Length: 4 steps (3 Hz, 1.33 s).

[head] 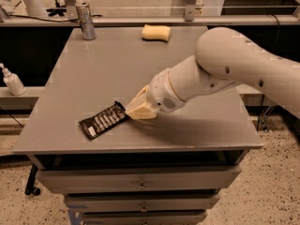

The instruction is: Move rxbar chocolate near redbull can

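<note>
Gripper touches the rxbar chocolate at the table's seven o'clock (clamped or loose, can't tell); redbull can well apart at eleven.

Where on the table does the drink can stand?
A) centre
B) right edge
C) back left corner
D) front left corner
C: the can stands upright at the back left corner of the table, far from the snack bar lying near the front edge, with the gripper at that bar's right end.
</note>
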### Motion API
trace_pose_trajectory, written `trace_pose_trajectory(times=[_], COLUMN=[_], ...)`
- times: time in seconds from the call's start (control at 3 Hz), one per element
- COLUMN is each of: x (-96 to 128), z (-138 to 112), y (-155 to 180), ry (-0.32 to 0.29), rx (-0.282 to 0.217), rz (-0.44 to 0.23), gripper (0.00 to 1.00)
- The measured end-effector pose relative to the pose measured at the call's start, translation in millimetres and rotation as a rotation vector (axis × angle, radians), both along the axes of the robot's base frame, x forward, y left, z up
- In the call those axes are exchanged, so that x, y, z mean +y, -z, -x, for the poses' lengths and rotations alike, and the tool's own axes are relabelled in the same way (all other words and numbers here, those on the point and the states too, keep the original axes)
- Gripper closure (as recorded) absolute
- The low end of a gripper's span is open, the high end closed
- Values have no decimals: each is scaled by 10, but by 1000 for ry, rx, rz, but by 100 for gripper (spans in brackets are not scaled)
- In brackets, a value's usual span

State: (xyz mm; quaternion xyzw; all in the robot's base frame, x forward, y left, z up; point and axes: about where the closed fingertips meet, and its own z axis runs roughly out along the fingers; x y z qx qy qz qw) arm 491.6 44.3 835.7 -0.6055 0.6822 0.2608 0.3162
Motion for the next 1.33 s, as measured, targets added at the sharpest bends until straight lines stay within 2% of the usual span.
trace_pose_trajectory(times=[0.33,0.67,1.0,1.33], x=[-111,-100,-60,-22], z=[-251,-628,-685,-723], y=[-316,-836,-1029,-1054], ry=[43,89,94,102], rx=[-43,-107,-136,-147], rz=[18,16,0,-2], gripper=[100,100,100,100])
